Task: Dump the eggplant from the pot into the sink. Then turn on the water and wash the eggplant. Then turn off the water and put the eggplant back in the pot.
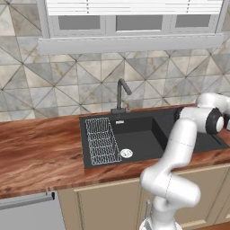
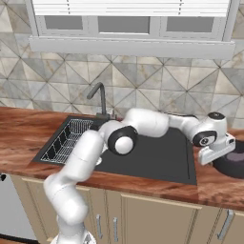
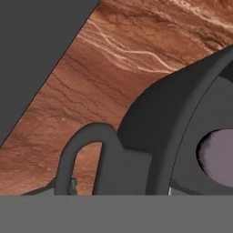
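Dark charcoal, the round metal pot [image 2: 232,164] sits on the reddish wooden counter [image 2: 19,128] just right of the matte black sink [image 2: 157,157]. I see my gripper [image 2: 215,153] at its rim; its jaws I cannot judge. A purple eggplant [image 3: 218,157], probably, lies inside.

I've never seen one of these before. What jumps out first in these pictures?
The white arm stretches across the black sink set in a reddish wooden counter, its hand right at a dark pot on the counter to the sink's right. In the hand view the pot's loop handle looms close, with a purplish eggplant inside. A white wire rack lies at the basin's left.
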